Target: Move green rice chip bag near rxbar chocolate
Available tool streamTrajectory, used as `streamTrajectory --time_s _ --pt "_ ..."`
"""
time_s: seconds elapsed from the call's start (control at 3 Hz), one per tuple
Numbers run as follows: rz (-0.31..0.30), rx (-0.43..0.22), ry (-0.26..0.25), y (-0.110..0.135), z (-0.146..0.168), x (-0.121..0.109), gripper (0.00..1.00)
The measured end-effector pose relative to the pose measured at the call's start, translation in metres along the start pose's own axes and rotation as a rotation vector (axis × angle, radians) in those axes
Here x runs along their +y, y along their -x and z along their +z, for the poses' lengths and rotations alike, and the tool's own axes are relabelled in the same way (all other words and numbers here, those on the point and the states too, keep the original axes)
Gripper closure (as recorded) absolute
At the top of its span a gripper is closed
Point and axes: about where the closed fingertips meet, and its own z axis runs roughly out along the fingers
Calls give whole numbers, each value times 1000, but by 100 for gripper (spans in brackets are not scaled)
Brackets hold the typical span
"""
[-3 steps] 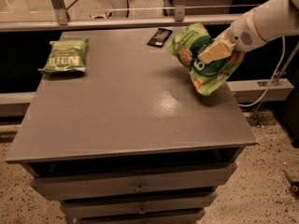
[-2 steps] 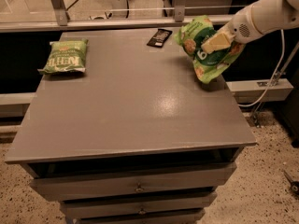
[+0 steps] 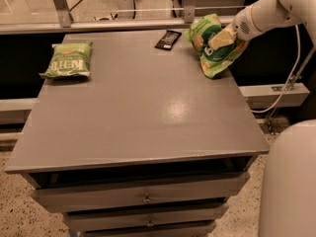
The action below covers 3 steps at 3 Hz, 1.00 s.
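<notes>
The green rice chip bag (image 3: 213, 51) is large, light green and crinkly, at the far right of the grey table (image 3: 138, 107). My gripper (image 3: 220, 38) comes in from the right on a white arm and is shut on the bag, holding it tilted with its lower end at or just above the tabletop. The rxbar chocolate (image 3: 168, 39) is a small flat black bar lying near the table's far edge, just left of the bag, with a small gap between them.
A smaller green bag with white block letters (image 3: 67, 60) lies at the far left of the table. Drawers (image 3: 143, 199) sit below the tabletop. A metal rail (image 3: 123, 26) runs behind the table. A white robot part (image 3: 291, 181) fills the lower right corner.
My gripper has carried the green bag toward the far edge and a little left, closer to the black bar. The bar and the smaller bag have not moved.
</notes>
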Motion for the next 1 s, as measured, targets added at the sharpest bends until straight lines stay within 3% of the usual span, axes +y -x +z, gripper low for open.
streamTrajectory --time_s 0.33,0.67,1.0 --pt "12 8 -3 2 21 -10 100" --pt "14 12 8 6 37 -13 85" --pt "14 14 19 8 44 -12 62"
